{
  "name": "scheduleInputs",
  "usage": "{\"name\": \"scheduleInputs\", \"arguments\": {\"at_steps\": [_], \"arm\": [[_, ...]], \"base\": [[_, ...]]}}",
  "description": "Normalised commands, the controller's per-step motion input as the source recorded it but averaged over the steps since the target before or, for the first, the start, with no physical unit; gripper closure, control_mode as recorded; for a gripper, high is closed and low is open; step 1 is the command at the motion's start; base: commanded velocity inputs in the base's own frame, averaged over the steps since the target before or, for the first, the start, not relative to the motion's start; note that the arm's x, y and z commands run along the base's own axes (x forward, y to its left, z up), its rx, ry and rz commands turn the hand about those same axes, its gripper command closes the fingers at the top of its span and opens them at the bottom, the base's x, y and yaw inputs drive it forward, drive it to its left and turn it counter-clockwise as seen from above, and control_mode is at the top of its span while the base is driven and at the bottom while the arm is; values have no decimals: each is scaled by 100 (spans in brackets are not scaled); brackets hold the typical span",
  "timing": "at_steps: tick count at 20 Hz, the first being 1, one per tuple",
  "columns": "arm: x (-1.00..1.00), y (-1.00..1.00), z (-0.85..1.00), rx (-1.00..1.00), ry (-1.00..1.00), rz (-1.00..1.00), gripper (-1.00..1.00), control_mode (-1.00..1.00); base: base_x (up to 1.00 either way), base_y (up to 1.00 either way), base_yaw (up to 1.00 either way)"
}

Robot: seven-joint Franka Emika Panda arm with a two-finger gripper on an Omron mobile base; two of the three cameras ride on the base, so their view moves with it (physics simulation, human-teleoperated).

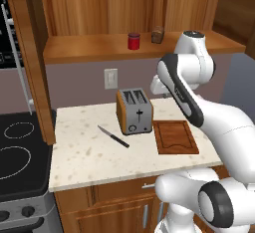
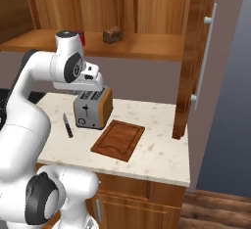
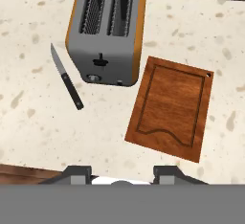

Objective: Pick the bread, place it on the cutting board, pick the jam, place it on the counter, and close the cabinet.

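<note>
In the left base view the black stovetop (image 1: 17, 150) lies at the 9 o'clock edge, with the open cabinet (image 1: 30, 58) door panel standing upright beside it, its long silver bar handle (image 1: 17, 62) toward the stove. To the right of that, the pale speckled surface (image 1: 84, 152) carries a black-handled knife (image 1: 113, 137) lying flat, its blade pointing toward 10 o'clock. At 2 o'clock from the knife stands the silver two-slot toaster (image 1: 134, 111) with orange-brown sides. Just beside the toaster, at its 4 o'clock, the reddish-brown cutting board (image 1: 175, 137) lies flat and bare; I cannot tell whether the two touch.

On the cabinet shelf (image 1: 89, 48) above, the red jam (image 1: 133, 41) jar stands upright, and the brown bread (image 1: 158, 35) chunk sits near it at its 3 o'clock, apart from it. The white arm (image 1: 187, 85) bends in front of the shelf's right part.

In the right base view the bread (image 2: 112, 34) rests on the shelf at 12 o'clock from the toaster (image 2: 92, 107), with the board (image 2: 118, 139) at the toaster's 4 o'clock.

In the hand view the knife (image 3: 66, 77) sits at 9 o'clock, the toaster (image 3: 106, 31) at 12 o'clock, and the board (image 3: 171, 108) at 3 o'clock. The tool (image 3: 122, 174) hovers above the surface's near edge, its fingers (image 3: 76, 173) spread wide open and holding nothing.
</note>
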Motion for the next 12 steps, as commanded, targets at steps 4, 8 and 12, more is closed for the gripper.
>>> {"name": "scheduleInputs", "arguments": {"at_steps": [4,8,12], "arm": [[0,0,1,0,-5,0,-100,-100],[-5,0,3,0,-12,0,-100,-100],[-1,1,3,0,-12,0,-100,-100]], "base": [[0,0,0],[0,0,0],[0,0,0]]}}
